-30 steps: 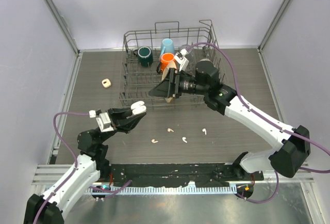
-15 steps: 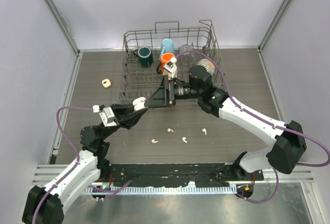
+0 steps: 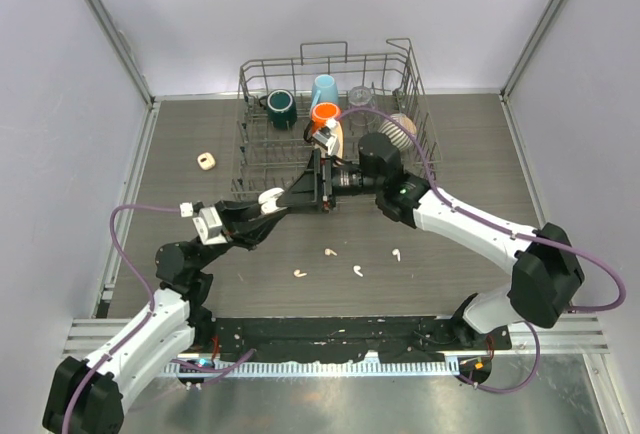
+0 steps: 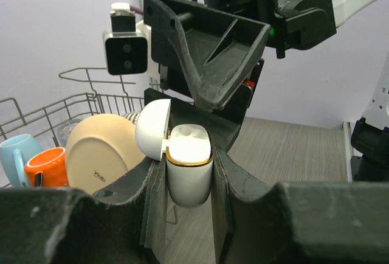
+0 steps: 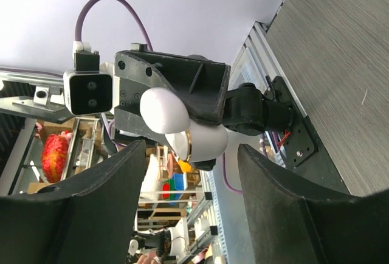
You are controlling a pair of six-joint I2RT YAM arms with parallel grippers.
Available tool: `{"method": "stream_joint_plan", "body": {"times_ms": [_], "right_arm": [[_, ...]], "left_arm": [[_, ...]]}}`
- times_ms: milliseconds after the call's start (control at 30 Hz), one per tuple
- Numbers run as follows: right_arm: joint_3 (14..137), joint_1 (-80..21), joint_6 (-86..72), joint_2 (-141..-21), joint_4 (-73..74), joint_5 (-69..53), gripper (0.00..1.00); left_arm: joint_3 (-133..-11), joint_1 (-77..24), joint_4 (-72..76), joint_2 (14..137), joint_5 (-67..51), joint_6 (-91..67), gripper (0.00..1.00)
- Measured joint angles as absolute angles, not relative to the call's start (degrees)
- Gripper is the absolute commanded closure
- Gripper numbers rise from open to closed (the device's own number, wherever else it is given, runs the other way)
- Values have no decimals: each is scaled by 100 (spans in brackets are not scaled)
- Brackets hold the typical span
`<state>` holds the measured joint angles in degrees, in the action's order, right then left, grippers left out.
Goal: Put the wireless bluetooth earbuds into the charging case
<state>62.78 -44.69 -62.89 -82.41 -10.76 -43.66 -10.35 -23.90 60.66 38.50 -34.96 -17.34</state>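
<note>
My left gripper [image 3: 264, 210] is clamped on the white charging case [image 4: 189, 168], which has its lid flipped open. The right gripper [image 3: 297, 194] faces it with its fingers spread wide, the tips just beside the case. I see four earbuds [image 3: 330, 251] lying loose on the table [image 3: 460, 154], apart from both grippers.

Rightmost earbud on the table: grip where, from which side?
Straight down from above: the rightmost earbud lies flat with bare table around it, so both its sides are free. Probably pinch across the thicker head end rather than the thin stem. Its exact orientation is too small to tell.
</note>
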Motion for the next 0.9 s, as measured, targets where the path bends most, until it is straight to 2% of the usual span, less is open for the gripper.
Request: {"method": "stream_joint_plan", "body": {"times_ms": [67,233,267,333,367,467,567,733,900], "right_arm": [[6213,-4469,-6431,-8298,-1284,-4375,43],[6180,-4477,-6709,-8497,-1579,-4427,53],[6180,-4477,-6746,-8510,-1627,-4427,60],[6180,-4480,-6785,-8512,-1678,-4431,67],[6171,-4477,-6814,-8512,-1710,-4438,81],[6125,-4473,-6919,-8512,-1879,-4471,94],[6084,-4473,-7011,-8512,-2016,-4486,99],[6012,-4480,-7181,-8512,-2296,-4480,99],[5975,-4506,-7314,-8512,-2532,-4434,99]], "left_arm": [[-1041,-2390,6082,3852,-3533,-1741,100],[-1092,-2390,6147,3909,-3614,-1758,100],[-1092,-2388,6152,3935,-3616,-1758,100],[-1094,-2388,6189,3983,-3616,-1761,100],[-1098,-2388,6222,3992,-3618,-1772,100],[-1103,-2388,6316,4010,-3616,-1782,95],[-1103,-2388,6359,4016,-3599,-1791,86],[-1100,-2394,6361,3924,-3468,-1802,71],[-1020,-2418,6357,3688,-3297,-1804,66]]}}
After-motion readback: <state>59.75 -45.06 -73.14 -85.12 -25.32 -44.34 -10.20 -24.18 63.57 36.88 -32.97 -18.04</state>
